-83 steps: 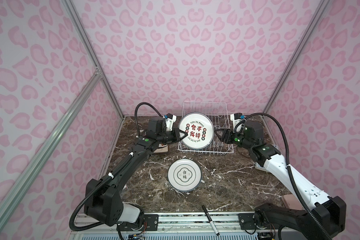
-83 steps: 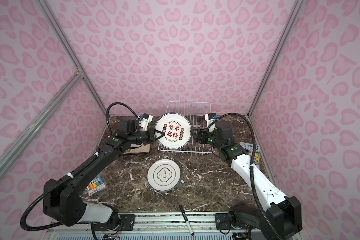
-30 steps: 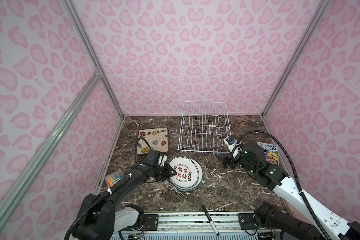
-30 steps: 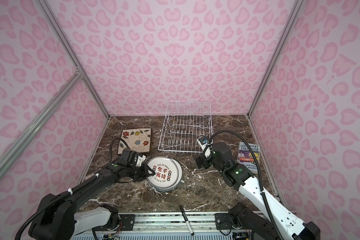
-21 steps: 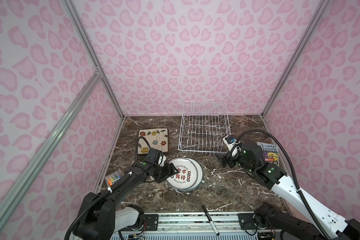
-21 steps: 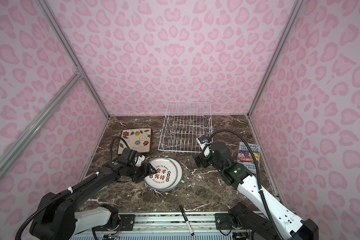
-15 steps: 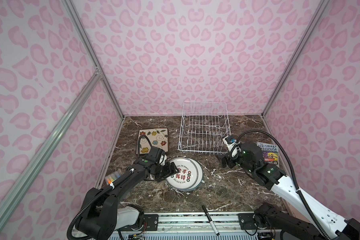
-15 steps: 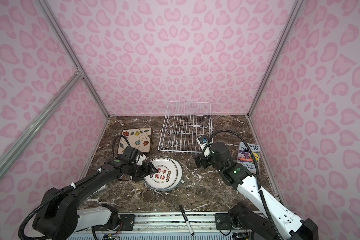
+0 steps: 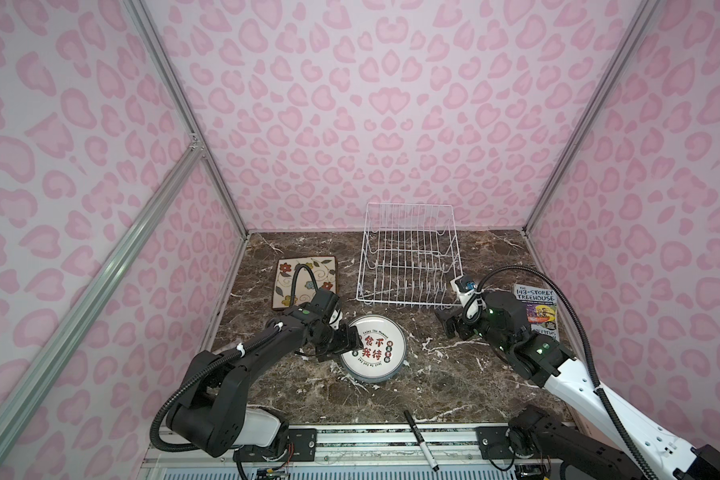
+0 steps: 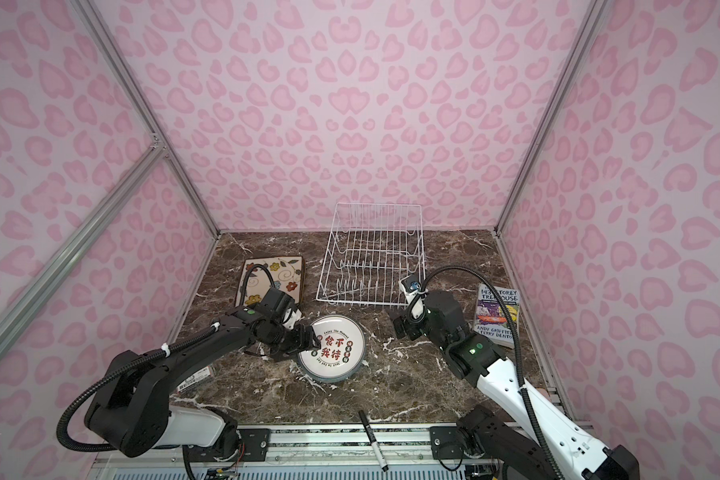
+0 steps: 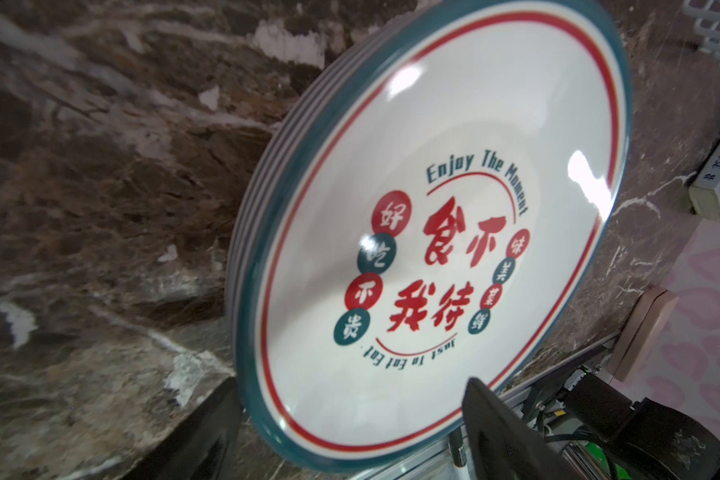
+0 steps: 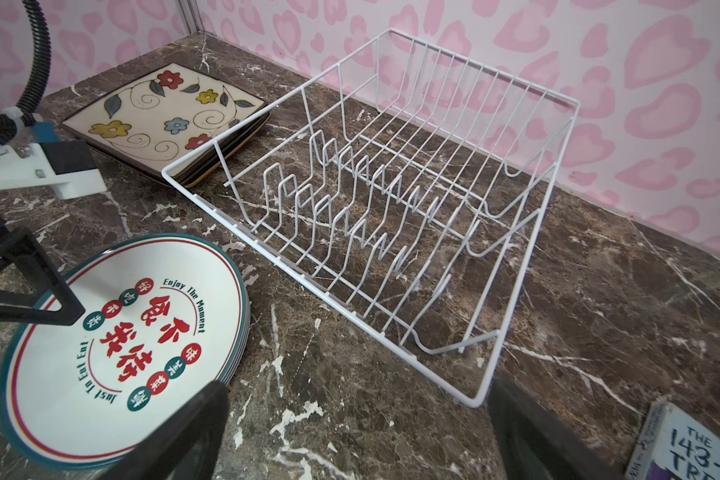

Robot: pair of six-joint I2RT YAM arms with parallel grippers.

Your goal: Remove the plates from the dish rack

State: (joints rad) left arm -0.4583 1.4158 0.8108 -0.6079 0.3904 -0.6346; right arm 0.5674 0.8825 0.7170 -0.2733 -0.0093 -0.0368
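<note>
Dish rack [image 9: 410, 266] holds 0 plates. Round plates [image 9: 374, 351] lie stacked flat on the table [image 9: 453, 374] just in front of it; square plates [image 9: 325, 270] lie stacked at its left. Left fingers [image 9: 352, 337] are spread, the stack's left rim between them, not pinched. Right fingers [image 9: 444, 322] are spread, empty, right of the stack. Judgement: retract leftward, away from the rim.

dish rack [image 9: 410, 266]: back centre of the tabletop [image 9: 441, 378].
square plates [image 9: 306, 281]: stacked flat, just left of the rack.
round plates [image 9: 374, 348]: stacked flat mid tabletop, before the rack.
left end effector [image 9: 345, 340]: at the round stack's left edge, rim between its fingers.
right end effector [image 9: 447, 326]: before the rack's front right corner, right of the round stack, apart from both.
book [image 9: 536, 309]: flat at the tabletop's right edge.
marker [image 9: 421, 440]: on the front rail [image 9: 350, 442], before the tabletop.
</note>
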